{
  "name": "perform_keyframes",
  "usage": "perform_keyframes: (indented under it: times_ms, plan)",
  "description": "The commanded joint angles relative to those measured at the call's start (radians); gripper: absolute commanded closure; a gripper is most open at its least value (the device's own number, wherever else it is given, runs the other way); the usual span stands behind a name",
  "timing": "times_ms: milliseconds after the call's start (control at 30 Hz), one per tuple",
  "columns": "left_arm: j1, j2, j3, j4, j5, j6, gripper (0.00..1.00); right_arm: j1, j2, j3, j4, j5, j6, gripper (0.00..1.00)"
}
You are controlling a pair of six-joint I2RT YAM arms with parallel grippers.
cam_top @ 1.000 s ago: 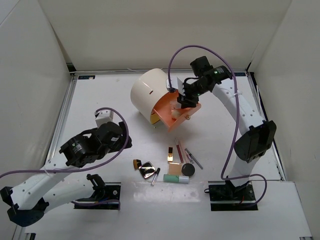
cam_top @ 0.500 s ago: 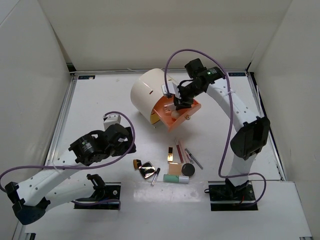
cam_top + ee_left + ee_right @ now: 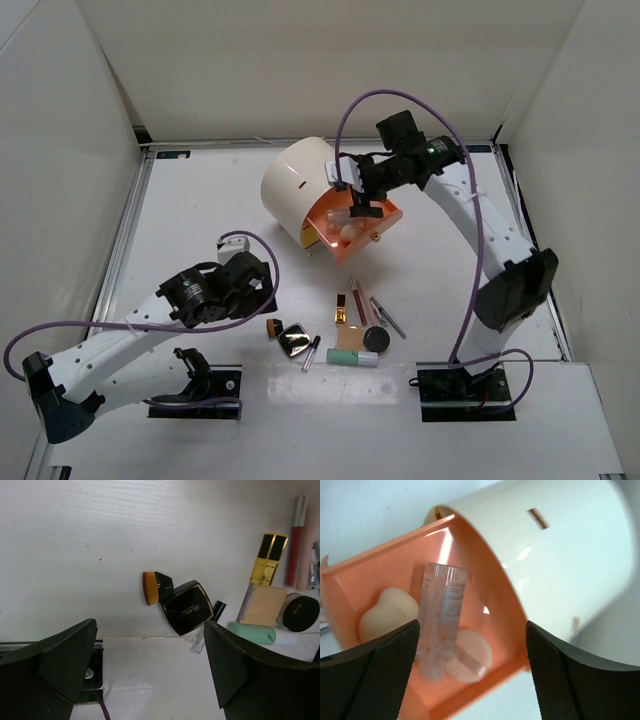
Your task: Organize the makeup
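Walls (image 3: 300,60) of plain white box in my white table (image 3: 200,200), makeup (image 3: 347,337) clustered near its front edge, a clear tube (image 3: 437,620) lying in the orange drawer (image 3: 380,565) under my open right gripper (image 3: 471,630), my left gripper (image 3: 150,627) open near that cluster.

Gold script on the glossy black square compact (image 3: 187,607) and fine print on the clear plastic tube (image 3: 440,615) are both illegible.

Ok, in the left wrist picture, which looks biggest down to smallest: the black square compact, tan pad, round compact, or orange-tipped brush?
1. black square compact
2. tan pad and black round compact: about alike, too close to rank
3. orange-tipped brush, smallest
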Motion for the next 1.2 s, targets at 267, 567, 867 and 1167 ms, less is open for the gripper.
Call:
perform_keyframes:
  times_ms: [267,567,867,1167]
  plan:
    - [0.001,0.098,-0.094,0.105,0.065,-0.109,0.02,0.002,-0.380,-0.246,0.661,0.350,0.666,0.01]
    - [-0.002,0.227,-0.056,0.135,0.054,0.080,0.07,-0.004,-0.536,-0.421,0.753,0.910,1.125,0.01]
    - [0.052,0.150,-0.070,0.406,0.202,0.361,0.02,-0.004,-0.641,-0.517,0.594,0.880,1.221,0.01]
    - [-0.011,0.395,-0.048,0.160,0.122,-0.021,0.05,-0.004,-0.702,-0.575,0.586,0.913,1.267,0.01]
